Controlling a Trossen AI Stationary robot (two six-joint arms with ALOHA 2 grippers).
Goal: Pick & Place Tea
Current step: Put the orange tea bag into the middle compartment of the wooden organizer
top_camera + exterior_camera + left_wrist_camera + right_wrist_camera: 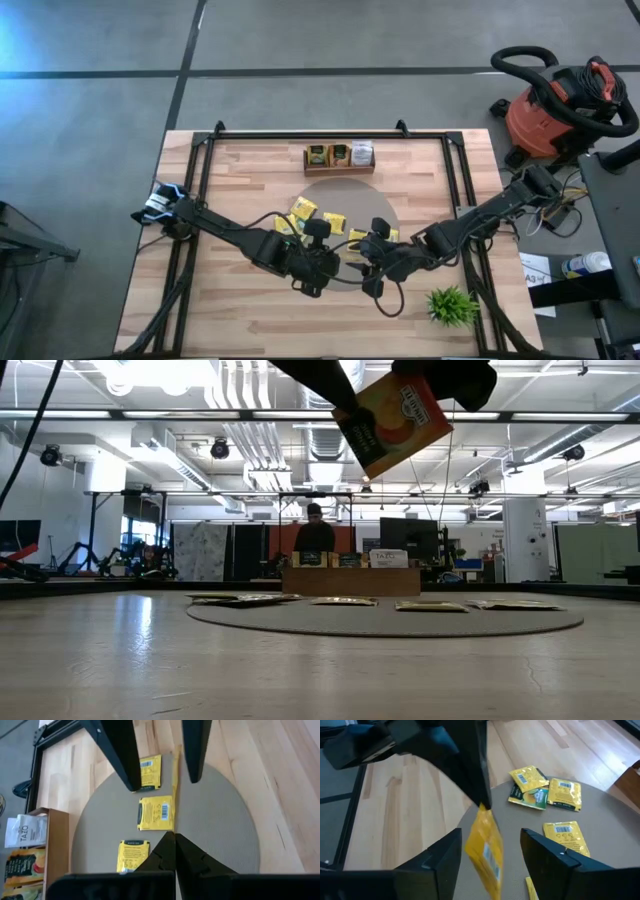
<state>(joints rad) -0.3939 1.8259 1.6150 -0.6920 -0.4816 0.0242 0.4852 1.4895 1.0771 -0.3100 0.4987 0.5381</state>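
One yellow-orange tea packet (395, 415) hangs in the air above the round grey mat (385, 212), near the table's middle. My left gripper (175, 836) is shut on it. My right gripper (490, 834) is open; its two fingers stand on either side of the packet without touching it. Several more yellow packets (564, 792) lie flat on the mat. At the far middle, the brown wooden tray (340, 169) holds upright packets (22, 862). My left gripper pinches the packet's upper edge (482, 814) between its two shut fingers (476, 780). The packet hangs below them, tilted and clear of the mat. In the left wrist view it shows edge-on (175, 785), running straight out from the fingertips.
A small green plant (450, 305) stands at the near right of the table. Black frame rails (200, 190) run along the left, right and far sides. A red shop vacuum (560, 100) sits on the floor at the far right. A person (315, 535) stands beyond the far edge.
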